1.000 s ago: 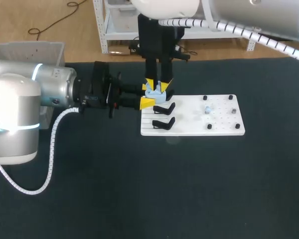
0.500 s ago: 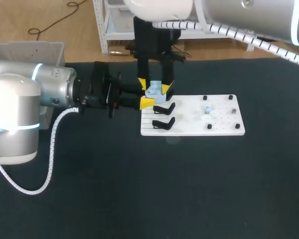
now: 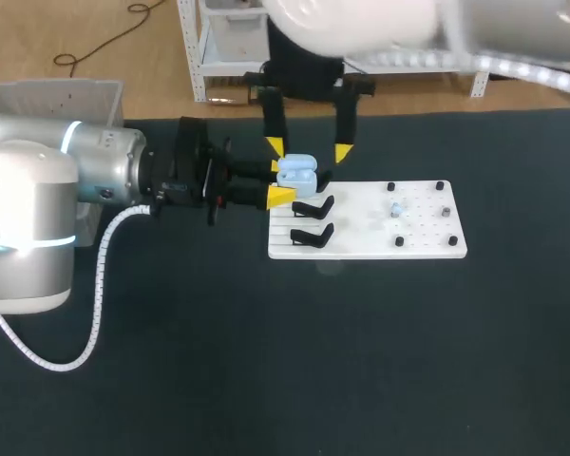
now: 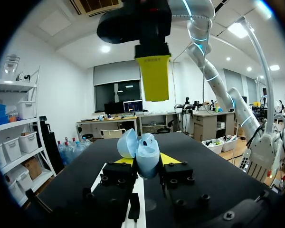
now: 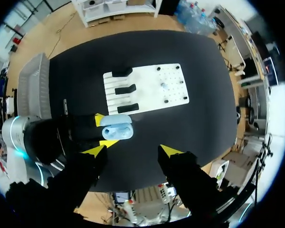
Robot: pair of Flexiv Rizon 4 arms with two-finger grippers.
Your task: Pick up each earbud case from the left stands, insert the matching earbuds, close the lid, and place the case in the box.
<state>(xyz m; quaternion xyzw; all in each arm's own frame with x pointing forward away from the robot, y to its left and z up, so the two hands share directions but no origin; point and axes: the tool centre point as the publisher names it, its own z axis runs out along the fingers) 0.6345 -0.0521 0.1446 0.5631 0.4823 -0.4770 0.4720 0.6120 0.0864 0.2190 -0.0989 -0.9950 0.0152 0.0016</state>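
Note:
A light-blue earbud case (image 3: 297, 174) is held just past the left end of the white stand board (image 3: 367, 242), with my left gripper (image 3: 279, 182) shut on its sides. In the left wrist view the case (image 4: 142, 152) sits between the yellow tips of that gripper (image 4: 147, 160), its lid tilted open. My right gripper (image 3: 309, 149) hangs open above the case, touching nothing. From the right wrist the case (image 5: 116, 129) lies below and ahead of the spread fingers of the right gripper (image 5: 132, 151). A light-blue earbud (image 3: 397, 209) rests on the board.
Three black stands (image 3: 312, 207) sit at the board's left end, with several black pegs and a small grey piece (image 3: 445, 211) at its right end. A grey bin (image 3: 52, 95) stands off the table's far left corner. Dark table surface lies in front of the board.
My right gripper has let go of the case, spread its fingers and risen above it. The left gripper and the case have stayed in place.

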